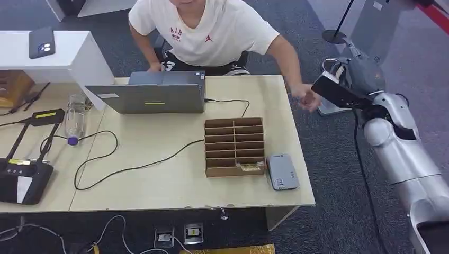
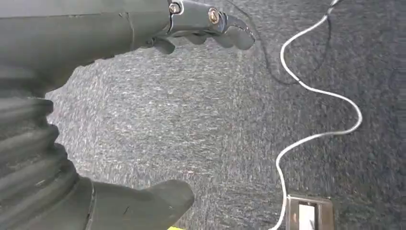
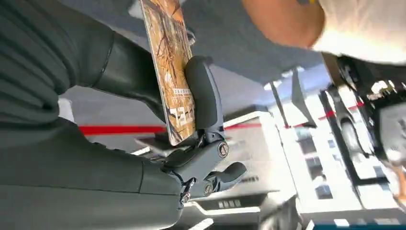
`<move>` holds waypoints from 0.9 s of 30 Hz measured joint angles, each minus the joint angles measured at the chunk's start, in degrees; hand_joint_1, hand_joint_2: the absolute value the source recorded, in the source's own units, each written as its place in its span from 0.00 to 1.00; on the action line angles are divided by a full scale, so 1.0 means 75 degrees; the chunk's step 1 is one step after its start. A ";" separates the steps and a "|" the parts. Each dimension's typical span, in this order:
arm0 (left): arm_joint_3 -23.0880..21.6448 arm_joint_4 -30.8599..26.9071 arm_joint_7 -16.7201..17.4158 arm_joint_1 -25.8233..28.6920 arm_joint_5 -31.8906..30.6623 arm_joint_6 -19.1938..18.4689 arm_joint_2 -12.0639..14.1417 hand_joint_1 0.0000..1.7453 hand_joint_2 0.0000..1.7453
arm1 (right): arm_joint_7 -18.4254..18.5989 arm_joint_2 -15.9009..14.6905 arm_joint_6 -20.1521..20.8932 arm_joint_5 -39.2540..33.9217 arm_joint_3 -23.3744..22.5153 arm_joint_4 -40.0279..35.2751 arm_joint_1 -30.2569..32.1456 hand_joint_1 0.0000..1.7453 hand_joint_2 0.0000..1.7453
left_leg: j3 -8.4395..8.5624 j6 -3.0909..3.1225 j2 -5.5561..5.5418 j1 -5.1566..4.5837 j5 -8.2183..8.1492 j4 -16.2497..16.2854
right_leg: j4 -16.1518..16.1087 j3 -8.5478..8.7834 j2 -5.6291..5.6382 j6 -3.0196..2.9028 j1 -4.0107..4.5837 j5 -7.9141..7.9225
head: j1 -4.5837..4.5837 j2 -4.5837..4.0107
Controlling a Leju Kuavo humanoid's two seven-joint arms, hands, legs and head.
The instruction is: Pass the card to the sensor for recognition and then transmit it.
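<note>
Holding the card up in our right hand, out past the table's far right corner.

Nearest us, our left hand hangs over grey carpet with fingers and thumb apart, gripping nothing, a white cable snaking across the floor. On the table, the grey sensor lies at about 4 o'clock, just beside the cardboard slot box; a grey laptop sits beyond at 10 o'clock. Farther out at 2 o'clock, our right hand pinches the patterned card between thumb and finger, near the outstretched hand of a person in a white shirt.
</note>
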 joint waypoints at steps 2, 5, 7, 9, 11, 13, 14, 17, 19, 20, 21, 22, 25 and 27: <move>-0.0012 0.0000 0.0000 -0.0059 -0.0044 -0.0009 -0.0015 0.00 1.00 | -0.0164 0.0029 0.0029 0.0094 0.0041 0.0097 -0.0492 1.00 1.00 | 0.0000 0.0000 -0.0001 0.0003 0.0000 0.0000 | 0.0001 0.0002 -0.0003 0.0000 0.0002 0.0000 | 0.0003 0.0000; -0.0079 -0.0003 0.0000 -0.0093 -0.0076 -0.0032 -0.0032 0.00 1.00 | -0.0321 0.0093 0.0076 0.0143 0.0094 0.0304 -0.0961 1.00 1.00 | -0.0002 0.0000 -0.0003 0.0004 0.0001 0.0000 | 0.0001 0.0003 -0.0006 0.0000 0.0004 0.0000 | 0.0006 0.0000; -0.0140 -0.0003 0.0003 -0.0112 -0.0113 -0.0076 -0.0038 0.00 1.00 | -0.0435 0.0177 0.0076 0.0144 0.0181 0.0483 -0.1201 1.00 1.00 | -0.0013 0.0000 -0.0004 0.0003 0.0001 0.0000 | 0.0006 -0.0003 -0.0005 0.0000 0.0003 0.0000 | 0.0003 0.0000; -0.0169 -0.0003 0.0003 -0.0173 -0.0137 -0.0117 -0.0038 0.00 1.00 | -0.0566 0.0303 0.0073 0.0138 0.0283 0.0756 -0.1567 1.00 1.00 | -0.0017 -0.0001 -0.0003 0.0004 0.0001 0.0000 | 0.0008 -0.0010 -0.0003 0.0000 0.0004 0.0000 | 0.0006 0.0000; -0.0210 -0.0009 0.0009 -0.0229 -0.0166 -0.0157 -0.0041 0.00 1.00 | -0.0692 0.0480 0.0032 0.0158 0.0419 0.1111 -0.1915 1.00 1.00 | -0.0017 -0.0001 -0.0004 0.0004 0.0001 0.0000 | 0.0008 -0.0010 -0.0005 0.0000 0.0004 0.0000 | 0.0006 0.0000; -0.0257 -0.0015 0.0017 -0.0276 -0.0178 -0.0192 -0.0041 0.00 1.00 | -0.0796 0.0654 -0.0014 0.0190 0.0564 0.1456 -0.2153 1.00 1.00 | -0.0017 -0.0001 -0.0005 0.0008 0.0001 0.0000 | 0.0008 -0.0009 -0.0008 0.0000 0.0008 0.0000 | 0.0009 0.0000; -0.0277 -0.0023 0.0026 -0.0286 -0.0181 -0.0210 -0.0041 0.00 1.00 | -0.0828 0.0736 -0.0029 0.0193 0.0629 0.1639 -0.2235 1.00 1.00 | -0.0018 -0.0001 -0.0006 0.0007 0.0002 0.0000 | 0.0008 -0.0009 -0.0009 0.0000 0.0008 0.0000 | 0.0003 0.0000; -0.0341 -0.0023 0.0061 -0.0299 -0.0178 -0.0227 -0.0041 0.00 1.00 | -0.0872 0.1006 -0.0067 0.0193 0.0790 0.2090 -0.2386 1.00 1.00 | -0.0018 -0.0002 -0.0006 0.0007 0.0002 0.0000 | 0.0009 -0.0010 -0.0005 -0.0001 0.0008 0.0000 | 0.0006 0.0000; -0.0370 -0.0021 0.0070 -0.0300 -0.0166 -0.0227 -0.0041 0.00 1.00 | -0.0892 0.1194 -0.0084 0.0199 0.0907 0.2392 -0.2445 1.00 1.00 | -0.0017 -0.0002 -0.0005 0.0009 0.0002 0.0000 | 0.0008 -0.0010 -0.0004 -0.0001 0.0009 0.0000 | 0.0006 0.0000; -0.0382 -0.0020 0.0070 -0.0299 -0.0146 -0.0227 -0.0041 0.00 1.00 | -0.0895 0.1279 -0.0096 0.0207 0.0968 0.2538 -0.2473 1.00 1.00 | -0.0017 -0.0002 -0.0005 0.0008 0.0002 0.0000 | 0.0009 -0.0011 -0.0004 -0.0001 0.0009 0.0000 | 0.0003 0.0000; -0.0382 -0.0020 0.0070 -0.0299 -0.0134 -0.0224 -0.0038 0.00 1.00 | -0.0901 0.1358 -0.0099 0.0225 0.1026 0.2654 -0.2494 1.00 1.00 | -0.0016 -0.0002 -0.0005 0.0009 0.0002 0.0000 | 0.0009 -0.0011 -0.0006 -0.0001 0.0009 0.0000 | 0.0000 0.0000; -0.0385 -0.0020 0.0070 -0.0299 -0.0134 -0.0224 -0.0038 0.00 1.00 | -0.0910 0.1399 -0.0099 0.0228 0.1049 0.2726 -0.2500 1.00 1.00 | -0.0017 -0.0002 -0.0008 0.0010 0.0002 0.0000 | 0.0008 -0.0011 -0.0011 -0.0001 0.0010 -0.0001 | 0.0009 0.0000; -0.0385 -0.0020 0.0070 -0.0279 -0.0108 -0.0210 -0.0035 0.00 1.00 | -0.0942 0.1556 -0.0099 0.0228 0.1166 0.3022 -0.2504 1.00 1.00 | -0.0020 -0.0002 -0.0013 0.0010 0.0002 0.0000 | 0.0008 -0.0011 -0.0018 -0.0001 0.0010 -0.0001 | 0.0003 0.0000; -0.0385 -0.0020 0.0070 -0.0279 -0.0076 -0.0207 -0.0029 0.00 1.00 | -0.0945 0.1626 -0.0096 0.0216 0.1230 0.3145 -0.2504 1.00 1.00 | -0.0020 -0.0002 -0.0012 0.0009 0.0002 0.0000 | 0.0008 -0.0011 -0.0017 -0.0001 0.0009 -0.0001 | 0.0006 0.0000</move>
